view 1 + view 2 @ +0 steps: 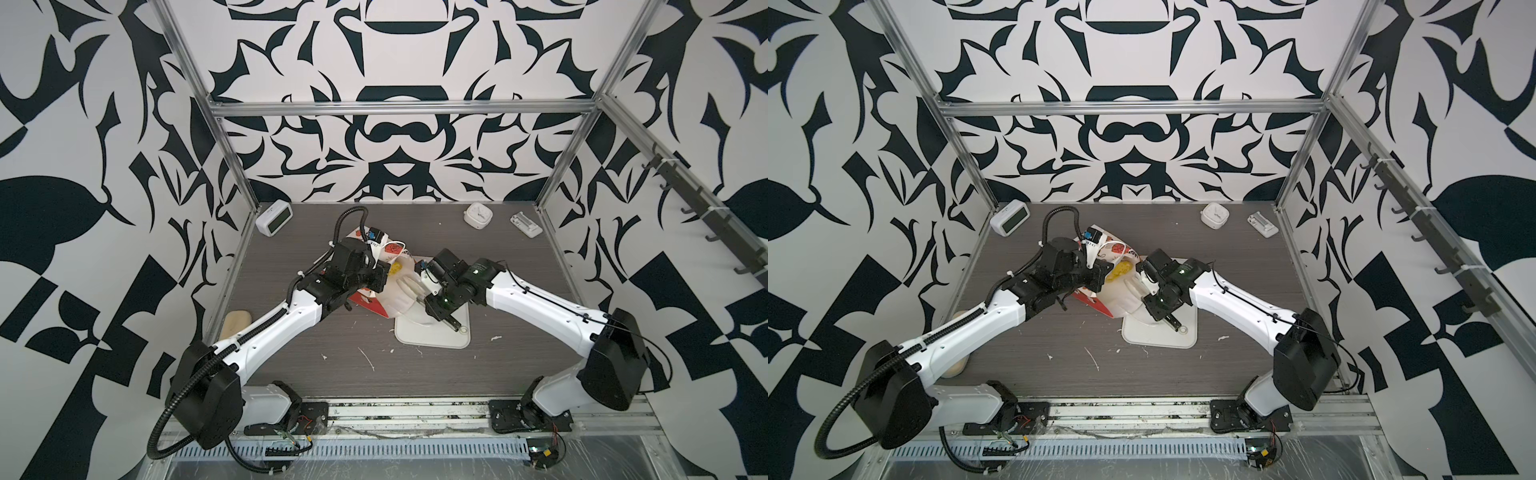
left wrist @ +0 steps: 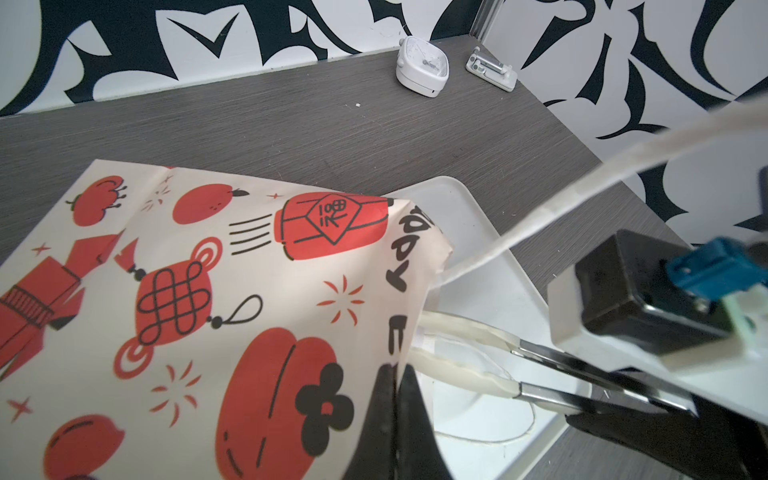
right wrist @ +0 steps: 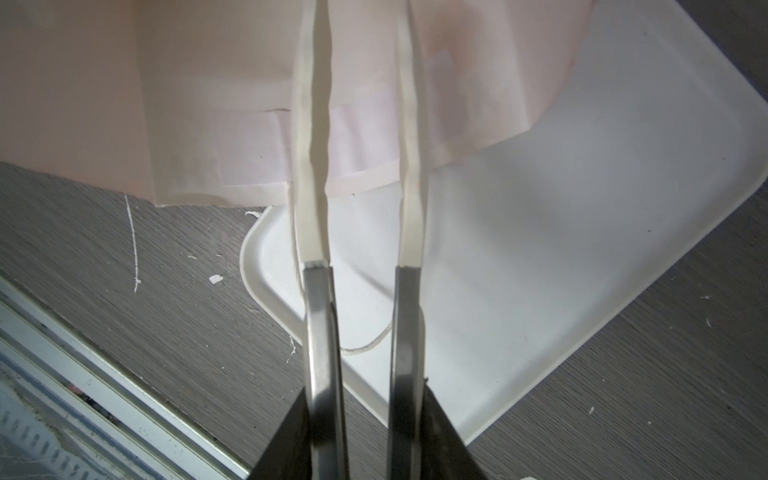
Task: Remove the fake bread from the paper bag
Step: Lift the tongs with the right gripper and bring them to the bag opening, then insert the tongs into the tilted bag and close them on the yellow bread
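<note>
At mouth of paper bag (image 2: 208,291) | left fingers (image 2: 374,436) clamped on rim | right fingers (image 3: 309,166) apart inside

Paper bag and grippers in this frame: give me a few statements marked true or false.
1. The paper bag lies on its side, mouth over the white tray. True.
2. The left gripper is open, clear of the bag. False: it is shut on the bag's rim.
3. The right gripper reaches into the bag's mouth, jaws apart. True.
4. A pastry lies on the tray. False: none shows there; the fake bread in view is inside the bag and near the left arm's base.
5. A digital clock stands at the table's back left corner. True.
</note>
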Robot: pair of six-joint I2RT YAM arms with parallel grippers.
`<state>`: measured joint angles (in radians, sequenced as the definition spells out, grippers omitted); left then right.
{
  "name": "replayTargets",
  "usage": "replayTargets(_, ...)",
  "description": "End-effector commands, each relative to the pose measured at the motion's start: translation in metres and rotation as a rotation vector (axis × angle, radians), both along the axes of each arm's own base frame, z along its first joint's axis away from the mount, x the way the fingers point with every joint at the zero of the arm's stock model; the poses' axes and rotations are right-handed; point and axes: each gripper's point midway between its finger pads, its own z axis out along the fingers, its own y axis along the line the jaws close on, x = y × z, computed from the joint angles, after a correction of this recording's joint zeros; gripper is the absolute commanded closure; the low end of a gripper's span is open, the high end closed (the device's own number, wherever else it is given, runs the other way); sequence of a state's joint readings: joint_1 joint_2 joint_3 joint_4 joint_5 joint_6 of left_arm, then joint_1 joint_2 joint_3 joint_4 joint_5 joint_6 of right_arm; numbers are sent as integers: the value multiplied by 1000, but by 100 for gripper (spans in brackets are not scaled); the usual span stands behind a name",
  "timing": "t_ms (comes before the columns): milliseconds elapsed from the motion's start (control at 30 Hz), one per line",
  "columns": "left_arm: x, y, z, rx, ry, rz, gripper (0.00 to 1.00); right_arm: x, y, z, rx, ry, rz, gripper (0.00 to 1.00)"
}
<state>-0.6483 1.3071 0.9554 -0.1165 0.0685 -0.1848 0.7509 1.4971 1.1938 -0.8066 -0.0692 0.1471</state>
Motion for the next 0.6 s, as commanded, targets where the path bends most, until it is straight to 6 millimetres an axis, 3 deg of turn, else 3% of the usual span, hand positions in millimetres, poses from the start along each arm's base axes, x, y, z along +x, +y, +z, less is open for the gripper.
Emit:
replayTargets(0, -5, 0, 4, -12, -15, -12, 100, 4, 8, 19, 72, -51, -13, 61)
replayTargets(233, -5, -1, 4, -18, -16, -17, 99, -1, 22, 19, 168, -16, -30, 59)
replayTargets(567, -7, -4, 6, -31, -17, -33, 99, 16, 20, 0, 152, -41, -141, 56)
